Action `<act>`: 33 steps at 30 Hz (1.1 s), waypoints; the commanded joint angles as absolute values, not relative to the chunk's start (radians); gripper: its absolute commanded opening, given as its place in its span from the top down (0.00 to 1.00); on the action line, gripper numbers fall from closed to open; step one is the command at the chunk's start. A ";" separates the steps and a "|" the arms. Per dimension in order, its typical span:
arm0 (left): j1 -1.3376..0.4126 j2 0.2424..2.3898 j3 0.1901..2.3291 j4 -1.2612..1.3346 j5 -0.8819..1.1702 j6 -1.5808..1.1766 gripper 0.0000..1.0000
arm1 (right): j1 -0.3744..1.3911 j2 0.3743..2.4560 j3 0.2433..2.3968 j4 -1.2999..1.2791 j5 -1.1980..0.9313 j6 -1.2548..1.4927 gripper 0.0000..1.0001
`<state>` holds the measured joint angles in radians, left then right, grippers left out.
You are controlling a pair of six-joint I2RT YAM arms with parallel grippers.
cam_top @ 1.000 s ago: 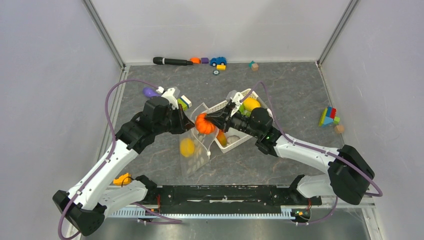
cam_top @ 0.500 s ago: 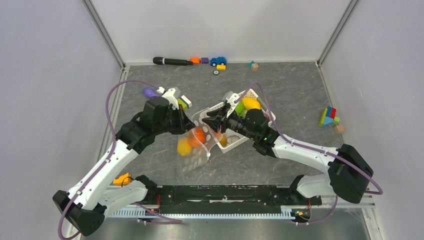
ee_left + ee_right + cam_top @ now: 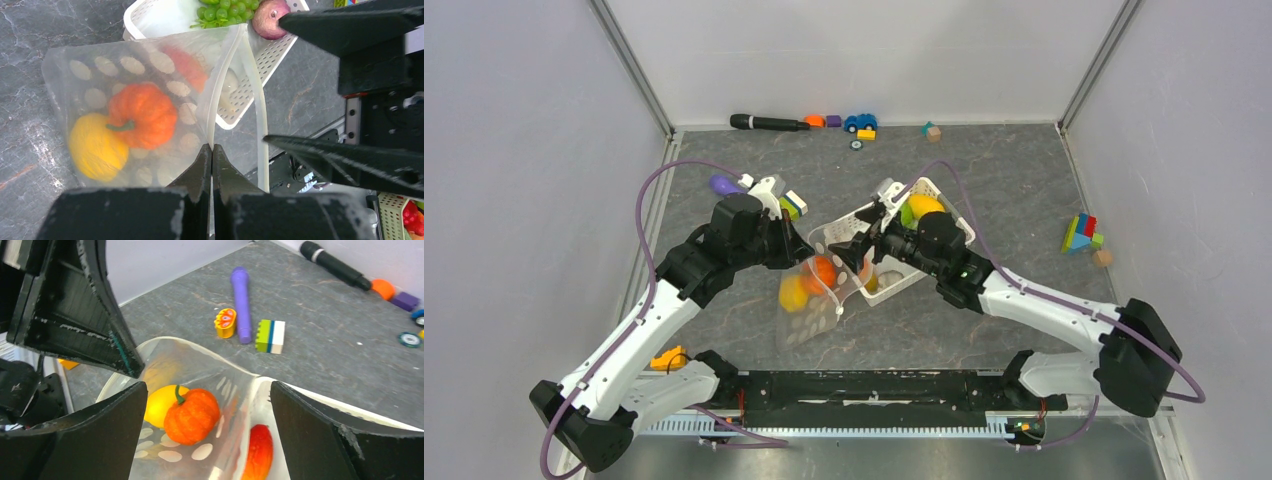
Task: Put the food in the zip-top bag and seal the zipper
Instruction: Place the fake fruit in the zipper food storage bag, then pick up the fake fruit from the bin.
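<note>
Zip-top bag (image 3: 60, 65): floppy, light, slippery film; mouth held up beside white basket (image 3: 150, 20) by left gripper (image 3: 212, 155), closed on the rim. Best taken at the stiffer zipper (image 3: 258, 115). Pumpkin (image 3: 142, 115) and mango (image 3: 95, 145) lie inside; judged rigid, light. Right gripper (image 3: 205, 387) is spread wide, empty, at the mouth.

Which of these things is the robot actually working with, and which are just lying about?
Job: zip-top bag; orange pumpkin and yellow mango inside it; green grapes and purple onion waiting in the white basket.
Lying about: black microphone-shaped toy; purple stick toy; blue toy car; coloured blocks.
</note>
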<state>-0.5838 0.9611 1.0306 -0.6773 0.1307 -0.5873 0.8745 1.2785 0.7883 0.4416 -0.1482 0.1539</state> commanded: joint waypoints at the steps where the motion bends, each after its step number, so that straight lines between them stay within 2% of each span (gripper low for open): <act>1: -0.578 0.950 1.032 -0.641 0.120 -0.547 0.98 | 0.849 1.190 0.863 0.302 -0.024 0.122 0.02; 7: -0.577 0.959 1.033 -0.640 0.121 -0.547 0.98 | 0.778 1.142 0.894 0.100 0.107 0.093 0.02; 14: -0.577 0.953 1.035 -0.644 0.114 -0.543 0.98 | 0.712 1.233 0.980 -0.167 0.256 0.034 0.02; 25: -0.577 0.945 1.037 -0.646 0.107 -0.539 0.98 | 0.629 1.506 1.088 -0.226 0.182 -0.054 0.02; 33: -0.577 0.946 1.036 -0.648 0.102 -0.539 0.98 | 0.626 1.646 1.144 -0.206 0.209 -0.075 0.04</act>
<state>-0.5835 0.9611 1.0306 -0.6777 0.1070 -0.5861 0.6266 1.6222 1.0920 -0.2352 0.2005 -0.0517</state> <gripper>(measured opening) 0.022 0.959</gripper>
